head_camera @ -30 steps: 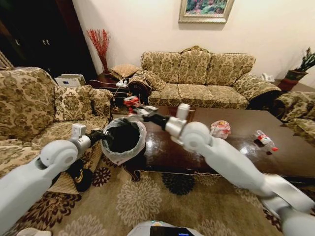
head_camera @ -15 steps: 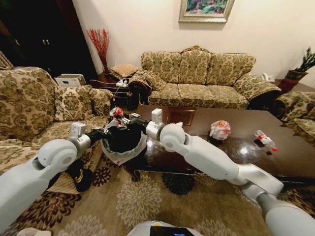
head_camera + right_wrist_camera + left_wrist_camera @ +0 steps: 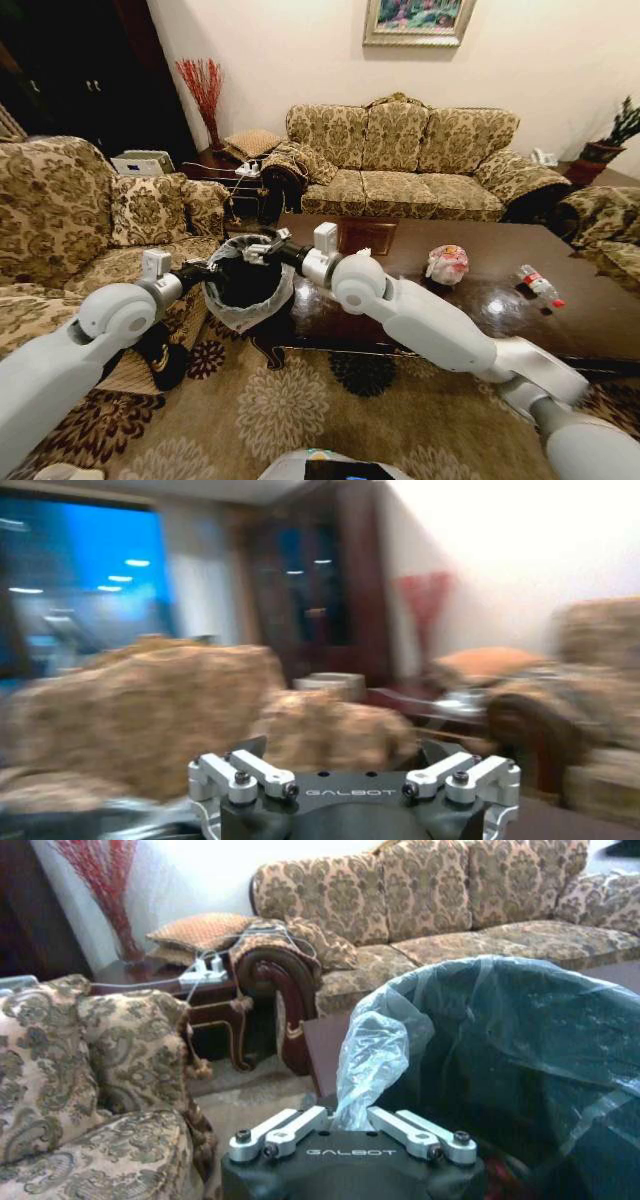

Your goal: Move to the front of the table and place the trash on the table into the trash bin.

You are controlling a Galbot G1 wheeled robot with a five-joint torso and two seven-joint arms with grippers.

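Note:
The trash bin [image 3: 245, 285], dark inside with a whitish bag liner, hangs at the left end of the dark glossy table [image 3: 420, 305]. My left gripper [image 3: 205, 272] is shut on its rim; the left wrist view shows the fingers [image 3: 400, 1129] pinching the liner of the bin [image 3: 500, 1065]. Just above the bin's far rim my right gripper [image 3: 255, 248] stands open, and the right wrist view shows this gripper [image 3: 355, 776] with nothing between its fingers. On the table lie a pink-white bag bundle [image 3: 447, 264] and a clear red-capped bottle [image 3: 538, 284].
A patterned sofa [image 3: 60, 220] stands close on the left and a longer one [image 3: 410, 150] behind the table. An armchair [image 3: 610, 235] sits at the right. A side table [image 3: 225, 165] fills the back corner. Patterned carpet [image 3: 290, 400] lies before the table.
My right gripper carried a red wrapper leftward from above the table to over the bin. The wrapper has left its fingers, which now stand open. The left arm held the bin still.

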